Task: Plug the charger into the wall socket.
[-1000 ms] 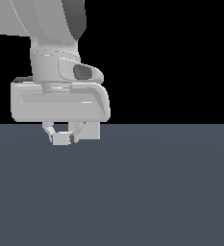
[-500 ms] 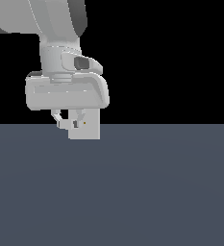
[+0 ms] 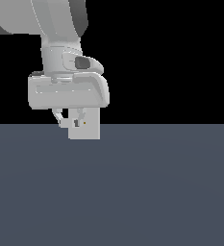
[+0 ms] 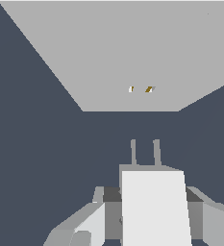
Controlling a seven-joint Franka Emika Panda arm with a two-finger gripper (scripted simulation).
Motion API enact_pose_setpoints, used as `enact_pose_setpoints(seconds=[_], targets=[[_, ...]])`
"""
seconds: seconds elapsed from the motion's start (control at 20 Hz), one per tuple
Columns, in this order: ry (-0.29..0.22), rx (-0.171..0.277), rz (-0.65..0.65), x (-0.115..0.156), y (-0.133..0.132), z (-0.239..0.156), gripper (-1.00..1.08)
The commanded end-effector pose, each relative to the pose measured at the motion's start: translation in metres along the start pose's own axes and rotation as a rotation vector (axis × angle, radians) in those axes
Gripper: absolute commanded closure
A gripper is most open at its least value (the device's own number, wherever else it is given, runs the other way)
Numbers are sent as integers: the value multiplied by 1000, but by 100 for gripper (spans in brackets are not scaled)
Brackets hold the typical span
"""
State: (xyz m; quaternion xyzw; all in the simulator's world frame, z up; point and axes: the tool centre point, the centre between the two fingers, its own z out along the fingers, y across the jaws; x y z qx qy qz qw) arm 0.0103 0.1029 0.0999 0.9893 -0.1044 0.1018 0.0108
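Note:
In the wrist view my gripper (image 4: 149,194) is shut on the charger (image 4: 154,211), a plain white block held between both fingers (image 4: 100,211). Its two thin prongs (image 4: 133,153) point at the wall socket (image 4: 132,48). The socket is a flat light-grey plate with two orange-brown dots (image 4: 150,89). A gap of dark floor lies between prongs and plate, and the prongs roughly line up with the dots. In the exterior view the gripper (image 3: 70,120) hangs just in front of the socket (image 3: 90,130). There the charger blends with the plate and I cannot tell it apart.
A plain dark blue-grey floor (image 3: 132,192) spreads around the socket. The background above it is black. The arm's large hand body (image 3: 68,91) covers the socket's upper edge in the exterior view.
The hand has risen and shifted slightly to the exterior view's right with the charger, and more of the socket plate shows below it.

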Motion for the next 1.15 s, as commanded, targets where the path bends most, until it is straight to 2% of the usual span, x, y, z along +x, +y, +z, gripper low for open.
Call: enact_pose_setpoints(seconds=[0.0, 0.3, 0.75, 1.1], targets=[[0, 0, 0, 1, 0, 0, 108], [0, 0, 0, 12, 0, 2, 108], [0, 1, 0, 42, 0, 9, 108], [0, 1, 0, 49, 0, 10, 108]])
